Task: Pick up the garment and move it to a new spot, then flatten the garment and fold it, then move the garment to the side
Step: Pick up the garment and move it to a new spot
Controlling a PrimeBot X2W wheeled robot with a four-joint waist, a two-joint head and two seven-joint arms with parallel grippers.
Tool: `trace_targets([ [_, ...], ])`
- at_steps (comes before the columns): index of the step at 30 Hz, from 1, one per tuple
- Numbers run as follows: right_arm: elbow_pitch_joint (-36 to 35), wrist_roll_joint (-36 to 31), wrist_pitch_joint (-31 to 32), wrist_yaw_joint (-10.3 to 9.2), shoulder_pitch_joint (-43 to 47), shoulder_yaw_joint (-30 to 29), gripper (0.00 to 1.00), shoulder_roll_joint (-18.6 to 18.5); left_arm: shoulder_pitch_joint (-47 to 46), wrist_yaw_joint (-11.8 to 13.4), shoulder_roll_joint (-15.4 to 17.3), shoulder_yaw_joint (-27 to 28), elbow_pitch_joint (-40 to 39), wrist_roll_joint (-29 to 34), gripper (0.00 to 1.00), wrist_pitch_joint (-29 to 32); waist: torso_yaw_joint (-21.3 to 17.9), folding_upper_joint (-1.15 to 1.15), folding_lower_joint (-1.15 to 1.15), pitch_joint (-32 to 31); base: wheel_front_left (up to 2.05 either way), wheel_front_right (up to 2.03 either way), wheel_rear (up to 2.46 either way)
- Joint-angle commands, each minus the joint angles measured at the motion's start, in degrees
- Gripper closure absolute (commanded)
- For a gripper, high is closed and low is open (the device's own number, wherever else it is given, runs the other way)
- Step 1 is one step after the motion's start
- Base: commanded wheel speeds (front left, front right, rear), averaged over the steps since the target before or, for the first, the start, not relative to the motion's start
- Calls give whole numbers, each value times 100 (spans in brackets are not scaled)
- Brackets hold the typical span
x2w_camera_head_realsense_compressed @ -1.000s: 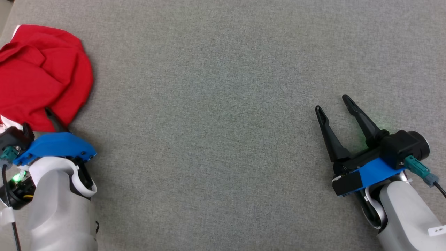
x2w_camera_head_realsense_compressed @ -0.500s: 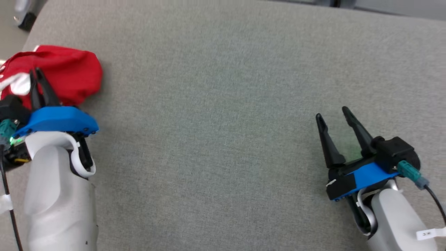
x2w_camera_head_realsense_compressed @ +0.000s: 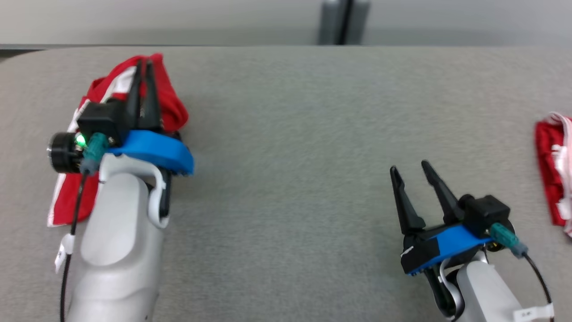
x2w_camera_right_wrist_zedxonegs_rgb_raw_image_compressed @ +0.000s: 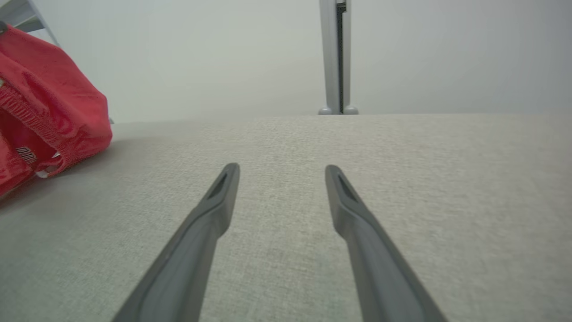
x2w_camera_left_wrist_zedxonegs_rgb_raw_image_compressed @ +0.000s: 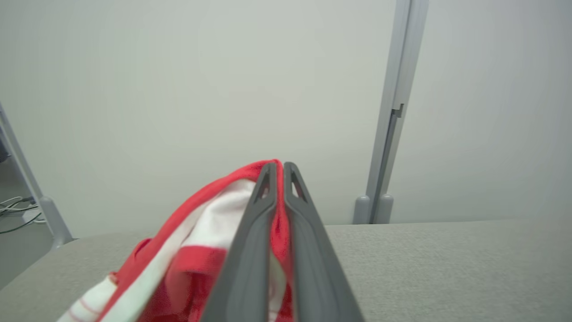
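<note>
Garment: the red and white garment (x2w_camera_head_realsense_compressed: 172, 109) is bunched up at the left of the grey desk (x2w_camera_head_realsense_compressed: 290, 134), toward its far edge, caught at the tips of the left tool (x2w_camera_head_realsense_compressed: 144, 67).
Left tool: pressed together on a fold of the garment, with red cloth showing between the tips in the left wrist view.
Right tool: the right tool (x2w_camera_head_realsense_compressed: 409, 167) is spread and empty, over bare desk well apart from the garment.
Done: the grab looks made.
Unclear: whether the whole garment is off the desk, I cannot tell.
Left: carrying it to a new spot, flattening, folding, moving it aside.
Also there: another red and white cloth (x2w_camera_head_realsense_compressed: 547, 179) at the desk's right edge.
</note>
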Motion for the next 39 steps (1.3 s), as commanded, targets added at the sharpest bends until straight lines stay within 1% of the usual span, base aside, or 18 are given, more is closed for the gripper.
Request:
trace_targets([
  [1,33,15,1,1,59,19,0,36,-38,-36,-26,-221,16,-162,100,-1,-447,0,1,-266,0,0,0],
  [3,59,61,2,1,68,23,0,80,10,-51,-15,-605,38,-453,100,-2,-692,0,1,-313,0,0,0],
  [8,95,86,2,1,52,92,0,133,148,20,-20,-1631,111,-979,100,-2,-1312,0,1,-367,0,0,0],
  [13,147,140,2,1,57,160,0,158,296,107,-18,-2724,157,-1568,100,-1,-1798,0,1,-386,0,0,0],
  [18,169,193,2,1,93,195,0,169,435,316,-18,-3707,-24,-2227,100,-1,-2022,0,1,-380,0,0,0],
  [21,169,267,2,1,108,181,0,169,501,394,-12,-4344,-119,-2499,100,-2,-2043,0,1,-405,0,0,0],
  [23,173,302,2,1,154,177,0,168,548,535,-8,-4596,-209,-2676,100,-1,-2019,0,1,-428,0,0,0],
  [24,177,311,2,1,175,183,0,168,611,601,-6,-4663,-255,-2792,65,-1,-1994,0,1,-444,0,0,0],
  [25,179,304,2,1,188,167,0,167,671,673,-9,-4705,-292,-2852,0,-1,-1961,0,1,-455,0,0,0],
  [28,185,323,2,1,219,160,0,166,802,894,-8,-4617,-239,-2969,0,-1,-1821,0,1,-523,0,0,0],
  [32,192,284,2,1,301,121,0,165,1114,1038,-12,-4252,-58,-2738,0,-1,-1604,0,1,-669,0,0,0],
  [35,215,270,3,1,380,116,0,161,1427,1143,88,-3660,-72,-2561,0,0,-1451,0,1,-797,0,0,0],
  [39,251,283,2,1,502,120,0,162,2068,1279,193,-2766,-347,-2313,0,-1,-1263,0,1,-999,0,0,0],
])
